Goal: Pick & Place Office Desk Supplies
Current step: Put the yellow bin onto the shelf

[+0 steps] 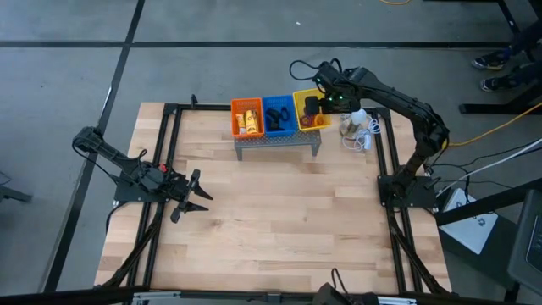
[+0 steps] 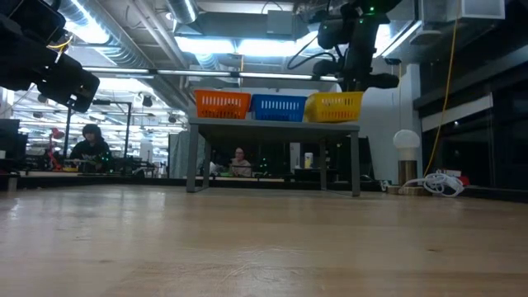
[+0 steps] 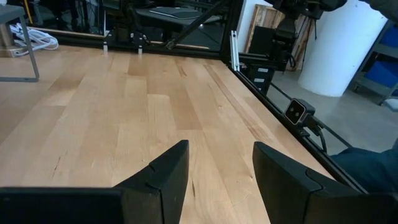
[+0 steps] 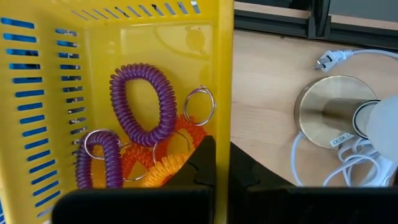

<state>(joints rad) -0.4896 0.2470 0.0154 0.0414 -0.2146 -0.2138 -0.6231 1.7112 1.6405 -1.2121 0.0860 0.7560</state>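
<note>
The left claw (image 1: 193, 193) is being held released and empty over the bare desk (image 1: 279, 229) at the left, well apart from the baskets. At the far right, the right claw (image 1: 315, 108) is being kept clenched above the yellow basket (image 4: 217, 74), grasping its rim; the purple and orange coil loops (image 4: 140, 102) are lying directly beneath it, so the right arm is judged far nearer.

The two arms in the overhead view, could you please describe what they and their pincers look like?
Both arms are dark and slender, with jointed segments. The left pincer has two black, wedge-shaped fingers with flat faces. The right arm carries black cables looping near its wrist and a small green light close to the right pincer.
</note>
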